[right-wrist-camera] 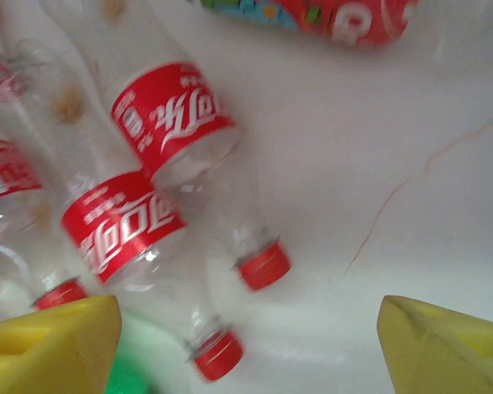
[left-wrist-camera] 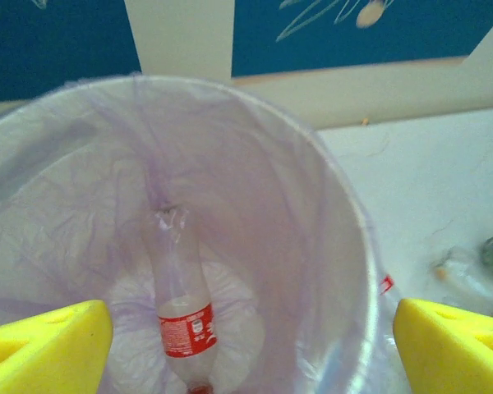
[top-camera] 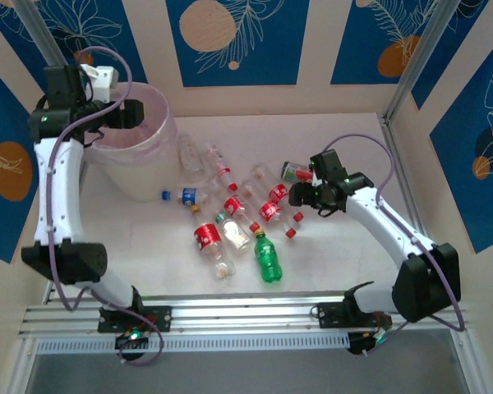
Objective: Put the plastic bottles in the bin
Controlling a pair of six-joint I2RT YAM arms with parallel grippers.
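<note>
Bench note: you are working in a robot test cell. A white marbled tabletop point(top-camera: 337, 271) is boxed by blue-and-cream leaf-print wall panels point(top-camera: 238, 41) far, left and right. Silver aluminium frame posts point(top-camera: 421, 57) stand at the corners, and a ribbed aluminium mounting rail point(top-camera: 246, 316) runs along the near edge.

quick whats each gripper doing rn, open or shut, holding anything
left gripper: open, empty, above the bin
right gripper: open, empty, above loose bottles

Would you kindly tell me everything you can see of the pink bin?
The bin is round, translucent pale pink plastic, lined with a thin wrinkled bag. It stands upright at the far left of the table. One red-labelled bottle is inside. The left tool hangs open above its mouth.
</note>
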